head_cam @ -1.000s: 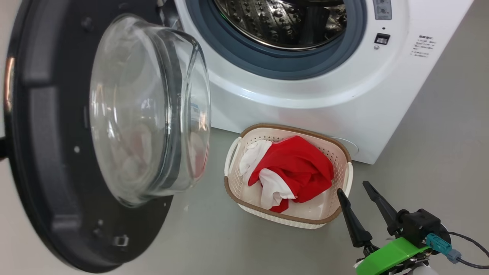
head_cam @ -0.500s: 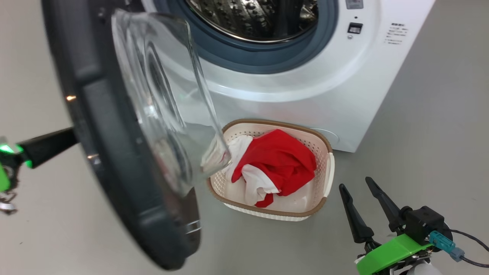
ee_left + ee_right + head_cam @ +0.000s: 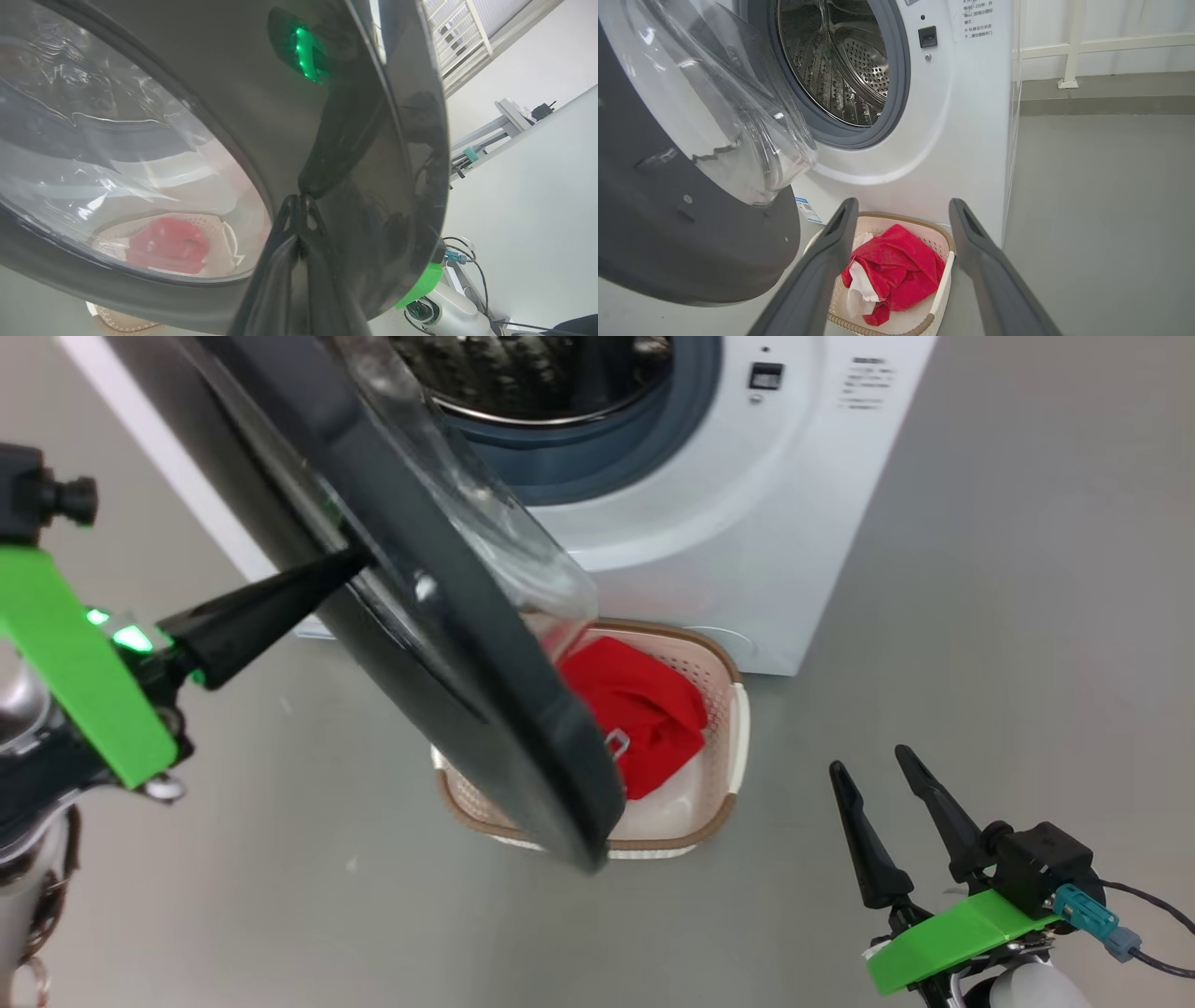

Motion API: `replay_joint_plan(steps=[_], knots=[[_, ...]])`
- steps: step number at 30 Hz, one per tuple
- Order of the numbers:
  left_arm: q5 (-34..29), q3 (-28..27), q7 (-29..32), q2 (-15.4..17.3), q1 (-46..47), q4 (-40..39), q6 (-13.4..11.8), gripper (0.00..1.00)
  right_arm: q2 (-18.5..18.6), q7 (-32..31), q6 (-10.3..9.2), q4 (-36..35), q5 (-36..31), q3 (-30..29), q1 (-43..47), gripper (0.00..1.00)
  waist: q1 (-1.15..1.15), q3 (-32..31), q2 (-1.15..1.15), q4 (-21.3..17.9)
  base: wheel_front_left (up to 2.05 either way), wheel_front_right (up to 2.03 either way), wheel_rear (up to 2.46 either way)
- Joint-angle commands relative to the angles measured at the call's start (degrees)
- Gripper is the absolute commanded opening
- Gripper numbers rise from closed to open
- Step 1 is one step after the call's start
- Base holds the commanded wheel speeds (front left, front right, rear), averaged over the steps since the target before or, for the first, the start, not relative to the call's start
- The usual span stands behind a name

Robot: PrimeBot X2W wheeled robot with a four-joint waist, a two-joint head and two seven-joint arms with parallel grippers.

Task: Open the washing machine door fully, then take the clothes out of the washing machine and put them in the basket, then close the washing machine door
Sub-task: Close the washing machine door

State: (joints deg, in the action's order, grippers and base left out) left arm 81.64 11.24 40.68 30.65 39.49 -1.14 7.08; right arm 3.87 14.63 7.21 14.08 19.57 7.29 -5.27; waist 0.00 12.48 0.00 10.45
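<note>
Left gripper (image 3: 347, 565), fingers drawn together to one dark point, tip touching the outer face of the washing machine door (image 3: 448, 644); in the left wrist view the paired tips (image 3: 299, 205) meet their own reflection in the glossy black rim (image 3: 280, 93). Door standing part-way round, glass bowl turned toward the washing machine (image 3: 747, 523), whose steel drum (image 3: 523, 373) looks bare in its visible part. Basket (image 3: 719, 807) on the floor just in front of the machine, below the opening, holding the clothes (image 3: 644, 709), red with white parts; from where the head looks, the door's lower edge overlaps the basket. Right gripper (image 3: 868, 761) held low and well apart from both, fingers spread and holding nothing. Judged stage: unloading done, closing push under way.

Hazards, as judgement:
- the tip bears on a smooth curved rim without gripping it, so it could skid off sideways and leave the door ajar;
- too light a push might fail to seat the latch, letting the door bounce back;
- clearance between door edge and basket rim cannot be read, so a clip that shifts the basket is possible.
</note>
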Motion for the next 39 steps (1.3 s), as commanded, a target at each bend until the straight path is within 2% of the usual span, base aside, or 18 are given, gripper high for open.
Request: replay_joint_plan(steps=[1,11,26,39], knots=[[-1.19,-1.21,-2.47,1.69,3.70,-1.01,0.41,0.00,-0.21,0.37,0.28,-1.55,-0.78,1.11,-1.52,1.00,0.00,1.03,0.00,-2.41,0.00,0.00,0.00],[-2.06,4.40,-12.87,1.39,8.72,2.84,0.41,0.00,-0.80,0.37,0.28,-2.22,-0.67,1.16,-2.49,1.00,0.00,2.97,0.00,-7.62,0.00,0.00,0.00],[-1.84,10.07,-26.21,5.09,15.43,10.83,0.41,0.00,-0.98,0.37,0.28,-3.11,1.99,2.13,-3.99,1.00,0.00,5.19,0.00,-14.44,0.00,0.00,0.00],[0.08,14.52,-33.22,8.11,19.21,16.34,0.41,0.00,-0.99,0.37,0.28,-3.69,3.42,1.94,-4.17,1.00,0.00,6.01,0.00,-16.80,0.00,0.00,0.00]])
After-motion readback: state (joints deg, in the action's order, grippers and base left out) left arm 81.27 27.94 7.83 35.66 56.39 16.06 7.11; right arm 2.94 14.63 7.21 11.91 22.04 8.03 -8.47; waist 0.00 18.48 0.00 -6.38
